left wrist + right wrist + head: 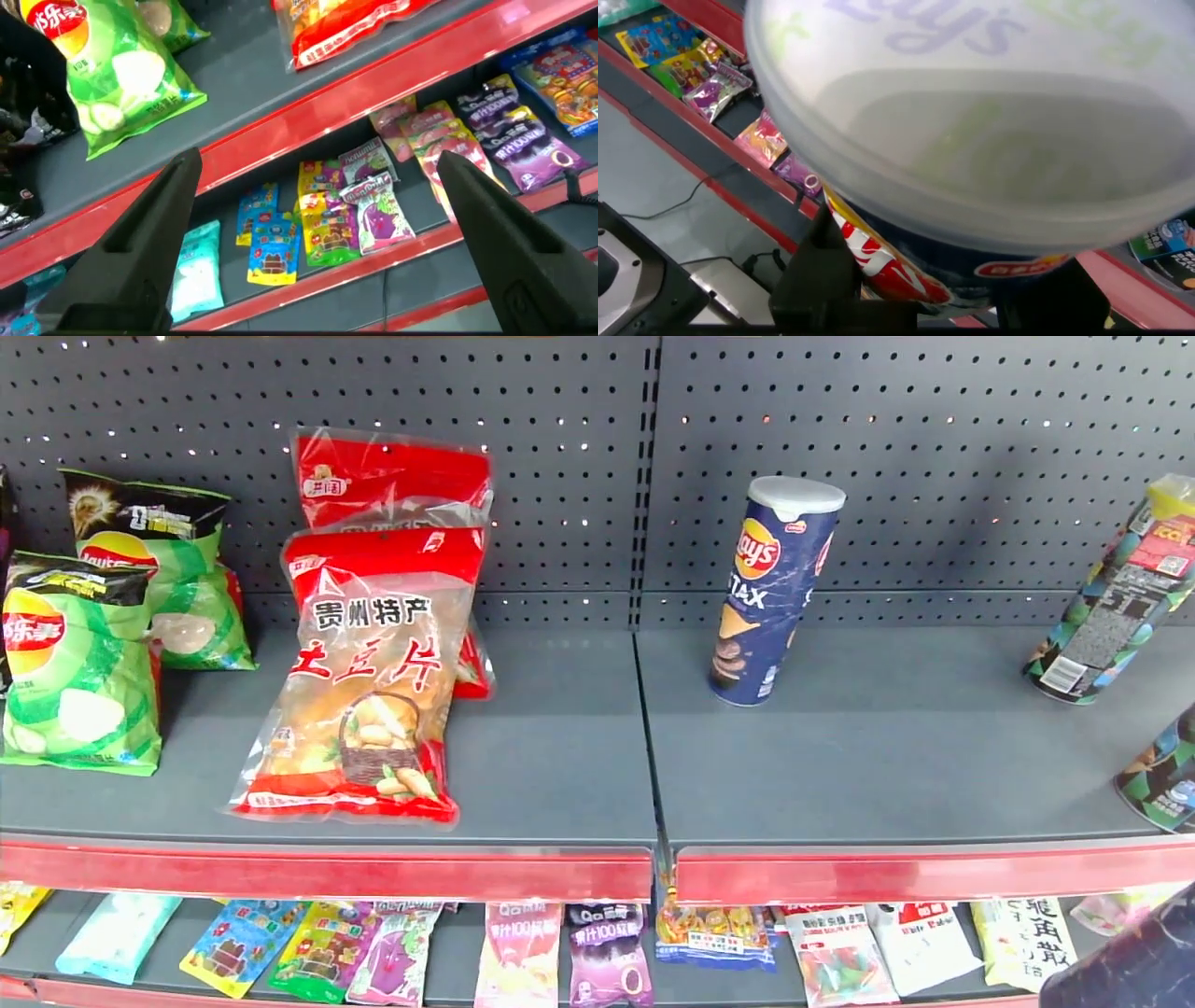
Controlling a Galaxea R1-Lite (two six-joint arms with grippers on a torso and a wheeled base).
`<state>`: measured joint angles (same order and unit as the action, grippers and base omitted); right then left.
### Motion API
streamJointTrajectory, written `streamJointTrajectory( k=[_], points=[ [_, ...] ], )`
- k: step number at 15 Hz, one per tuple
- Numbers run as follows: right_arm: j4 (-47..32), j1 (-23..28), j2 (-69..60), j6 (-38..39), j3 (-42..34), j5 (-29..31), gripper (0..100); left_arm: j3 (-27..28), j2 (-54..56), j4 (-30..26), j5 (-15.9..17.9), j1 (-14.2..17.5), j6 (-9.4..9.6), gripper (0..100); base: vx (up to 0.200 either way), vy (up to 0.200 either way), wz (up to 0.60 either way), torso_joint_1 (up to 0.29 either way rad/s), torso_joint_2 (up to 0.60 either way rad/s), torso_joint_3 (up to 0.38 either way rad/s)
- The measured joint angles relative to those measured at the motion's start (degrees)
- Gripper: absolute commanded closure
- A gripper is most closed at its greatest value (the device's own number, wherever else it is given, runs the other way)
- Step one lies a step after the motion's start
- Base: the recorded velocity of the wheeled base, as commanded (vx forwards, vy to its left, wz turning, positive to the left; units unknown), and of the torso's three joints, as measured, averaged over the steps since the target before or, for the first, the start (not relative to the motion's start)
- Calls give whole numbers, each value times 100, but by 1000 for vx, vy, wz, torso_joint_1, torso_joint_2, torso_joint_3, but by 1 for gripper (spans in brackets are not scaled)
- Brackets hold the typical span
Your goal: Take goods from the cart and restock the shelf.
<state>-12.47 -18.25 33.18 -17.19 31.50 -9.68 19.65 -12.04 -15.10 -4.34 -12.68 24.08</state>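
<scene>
A dark blue chip can with a clear plastic lid (971, 121) sits close against the right wrist camera, and my right gripper (936, 301) is shut on its body. A matching blue chip can (775, 588) stands upright on the grey upper shelf (887, 756), right of the centre seam. My left gripper (318, 224) hangs open and empty in front of the shelf's red front rail (308, 112), with the lower shelf's candy packets (360, 210) between its black fingers (140, 243).
Two red potato-slice bags (364, 672) and two green chip bags (79, 663) fill the upper shelf's left half. Patterned cans (1111, 597) lean at the far right. Free grey shelf lies around the blue can. Candy packets (523, 952) line the lower shelf.
</scene>
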Motion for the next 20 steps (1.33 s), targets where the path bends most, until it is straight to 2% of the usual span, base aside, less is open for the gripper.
streamJointTrajectory(
  k=[2, 4, 20],
  points=[
    [-1, 1, 2, 0, -16, 0, 100, -6, 0, -2, -6, 1, 6, 0, 0, -200, 0, 0, 7, 2],
    [2, 4, 5, -2, -20, -9, 100, -11, 1, 0, -11, -2, 118, 0, 0, -200, 0, -2, 0, 0],
    [-41, 1, -11, -150, -37, -2, 100, 16, -5, 0, 22, 1, 146, 0, 0, 0, 0, 0, 0, 0]
  ],
)
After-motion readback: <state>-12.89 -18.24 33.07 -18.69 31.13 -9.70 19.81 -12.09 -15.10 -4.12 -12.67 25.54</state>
